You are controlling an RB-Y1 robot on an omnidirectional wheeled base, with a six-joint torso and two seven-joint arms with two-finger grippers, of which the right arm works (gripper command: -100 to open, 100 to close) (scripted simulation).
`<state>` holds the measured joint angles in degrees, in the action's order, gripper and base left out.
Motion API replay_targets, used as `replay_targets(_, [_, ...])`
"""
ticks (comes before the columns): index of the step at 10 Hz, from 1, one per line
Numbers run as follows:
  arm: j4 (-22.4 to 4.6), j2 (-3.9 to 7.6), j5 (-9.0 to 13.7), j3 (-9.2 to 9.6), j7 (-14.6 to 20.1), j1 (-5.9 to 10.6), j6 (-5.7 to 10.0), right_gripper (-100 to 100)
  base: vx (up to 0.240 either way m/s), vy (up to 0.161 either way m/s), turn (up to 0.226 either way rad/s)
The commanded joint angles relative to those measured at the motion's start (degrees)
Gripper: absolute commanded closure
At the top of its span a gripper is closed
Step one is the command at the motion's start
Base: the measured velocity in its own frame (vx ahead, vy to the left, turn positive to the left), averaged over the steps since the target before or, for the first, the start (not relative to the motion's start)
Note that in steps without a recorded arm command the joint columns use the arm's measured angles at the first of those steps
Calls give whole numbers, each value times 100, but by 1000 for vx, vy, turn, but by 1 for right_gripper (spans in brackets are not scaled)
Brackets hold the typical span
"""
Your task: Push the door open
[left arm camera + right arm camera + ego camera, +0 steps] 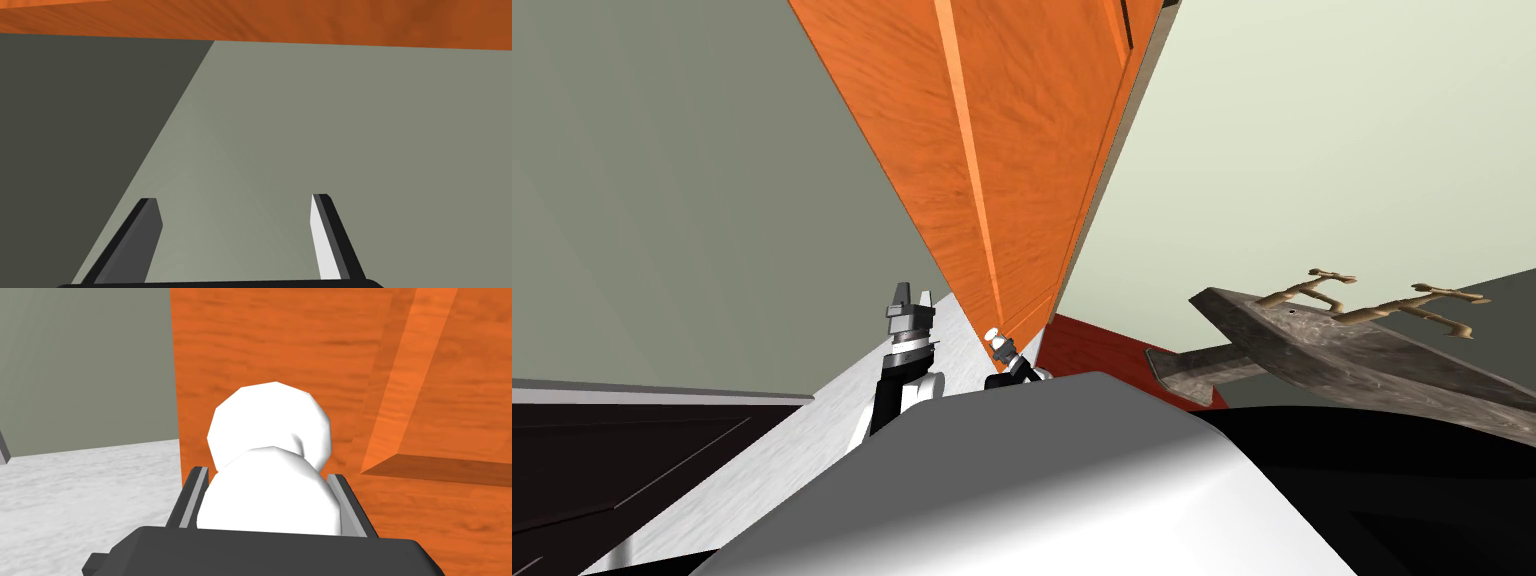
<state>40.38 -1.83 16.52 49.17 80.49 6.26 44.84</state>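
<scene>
Orange wood grain is close in front of me: the door (300,348) stands right ahead, its free edge just beside the knob (270,418), with pale marbled floor (75,498) and grey-green wall (350,125) beyond that edge; the knob is white and round, and my right gripper (267,474) is clamped on it, one finger (192,498) pressing each side; to push well I judge the force should go straight through the knob into the panel, the wrist free to turn as the door swings about its hinges, the clamp firm since a round knob may slip; my left gripper (235,198) hangs just beside, jaws wide and holding nothing, facing the wall, and is best held clear of the door's sweep; well off to my right stands a stone basin (1342,350), apart from the door.
</scene>
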Motion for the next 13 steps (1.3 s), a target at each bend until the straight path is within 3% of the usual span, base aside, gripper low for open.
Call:
replay_targets(1, [-5,9,3,-7,5,3,11,100,-10,-6,7])
replay_targets(5, [-5,9,3,-7,5,3,11,100,-4,-4,-1])
replay_targets(6, [-22,125,43,-96,-27,-5,-3,100,52,111,-25])
replay_targets(9, [-22,198,80,-177,-53,-4,4,100,76,138,-38])
replay_targets(13, [-25,376,218,-479,-150,2,29,100,100,156,-47])
